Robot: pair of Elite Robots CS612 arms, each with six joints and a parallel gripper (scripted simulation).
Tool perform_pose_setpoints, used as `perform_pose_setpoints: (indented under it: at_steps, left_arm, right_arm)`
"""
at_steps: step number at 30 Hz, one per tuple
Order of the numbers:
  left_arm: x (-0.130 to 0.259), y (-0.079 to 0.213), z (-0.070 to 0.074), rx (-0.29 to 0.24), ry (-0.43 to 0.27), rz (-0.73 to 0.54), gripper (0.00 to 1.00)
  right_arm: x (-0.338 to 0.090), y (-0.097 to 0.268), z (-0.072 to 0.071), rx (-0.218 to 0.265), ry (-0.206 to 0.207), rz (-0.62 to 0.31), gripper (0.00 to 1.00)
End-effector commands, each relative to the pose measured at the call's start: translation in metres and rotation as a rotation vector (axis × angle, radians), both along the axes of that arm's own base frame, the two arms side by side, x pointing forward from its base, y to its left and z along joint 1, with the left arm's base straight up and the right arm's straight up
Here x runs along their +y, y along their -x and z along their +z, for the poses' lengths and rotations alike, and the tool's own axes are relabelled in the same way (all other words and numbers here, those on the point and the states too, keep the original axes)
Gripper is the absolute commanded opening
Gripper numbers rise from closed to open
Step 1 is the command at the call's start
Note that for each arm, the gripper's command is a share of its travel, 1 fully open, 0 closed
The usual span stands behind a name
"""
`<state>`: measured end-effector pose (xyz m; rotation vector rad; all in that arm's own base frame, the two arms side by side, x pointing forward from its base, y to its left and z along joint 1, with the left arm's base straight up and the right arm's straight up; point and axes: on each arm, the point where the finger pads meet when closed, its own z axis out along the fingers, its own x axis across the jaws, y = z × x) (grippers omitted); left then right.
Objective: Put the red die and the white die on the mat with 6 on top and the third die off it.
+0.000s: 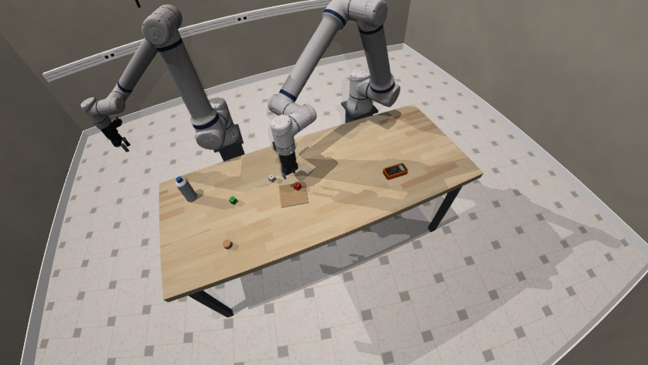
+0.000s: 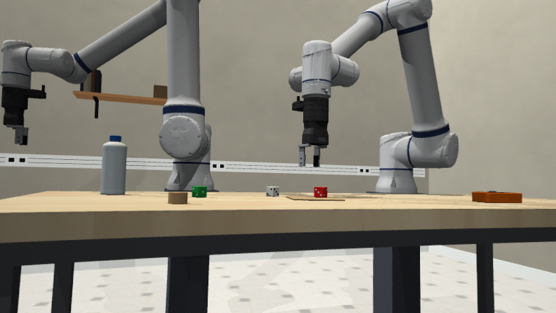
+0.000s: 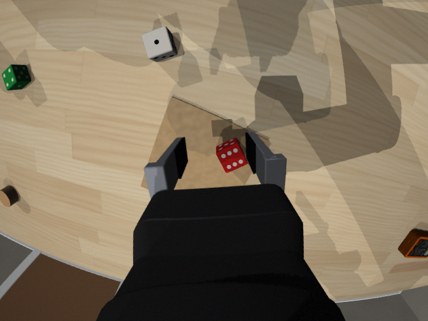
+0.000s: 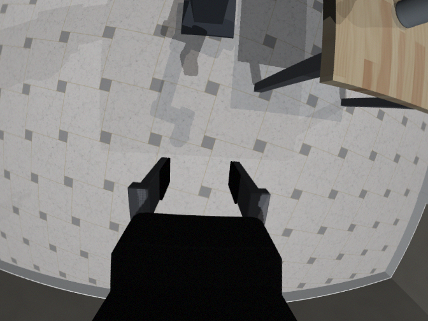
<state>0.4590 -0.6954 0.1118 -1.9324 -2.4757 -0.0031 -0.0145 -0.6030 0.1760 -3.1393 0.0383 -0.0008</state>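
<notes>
The red die (image 1: 297, 185) (image 2: 320, 191) (image 3: 230, 155) lies flat on the mat (image 1: 290, 199) (image 2: 297, 198) (image 3: 183, 117), near one corner, with 6 on top. The white die (image 1: 271, 177) (image 2: 273, 191) (image 3: 156, 42) lies off the mat with 1 on top. The green die (image 1: 233, 199) (image 2: 199, 191) (image 3: 11, 78) lies off the mat, farther away, with 4 on top. My left gripper (image 1: 288, 175) (image 2: 309, 165) (image 3: 216, 147) is open and empty, above the mat and clear of the red die. My right gripper (image 1: 124, 144) (image 2: 21, 140) (image 4: 199, 171) is open and empty over the floor beside the table.
A grey bottle (image 1: 186, 190) (image 2: 113, 169) (image 4: 413, 13) with a blue cap stands beyond the green die. A small brown cylinder (image 1: 226, 244) (image 2: 177, 197) (image 3: 9, 195) stands near the front edge. An orange multimeter (image 1: 395, 171) (image 2: 496, 197) (image 3: 416, 243) lies well to the mat's other side.
</notes>
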Motion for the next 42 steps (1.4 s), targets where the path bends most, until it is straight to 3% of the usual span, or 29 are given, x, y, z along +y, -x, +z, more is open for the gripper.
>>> perform_pose_setpoints:
  at_steps: [1,11,14,28,42]
  left_arm:
    - [-0.01,0.011,0.001,0.001,0.002,-0.158,1.0]
    - [-0.032,0.037,-0.001,0.001,0.002,-0.544,1.0]
    - [-0.033,0.038,-0.001,0.001,0.002,-0.549,1.0]
    - [-0.066,0.074,-0.003,0.002,0.002,-1.121,1.0]
    - [-0.08,0.089,-0.004,0.002,0.002,-1.363,1.0]
  right_arm:
    - [-0.001,0.0,0.001,0.001,0.002,0.0,1.0]
    - [-0.001,0.0,0.001,0.001,0.002,0.0,1.0]
    - [-0.001,0.0,0.001,0.001,0.002,0.0,1.0]
    - [-0.001,0.0,0.001,0.001,0.002,0.0,1.0]
    - [-0.001,0.0,0.001,0.001,0.002,0.0,1.0]
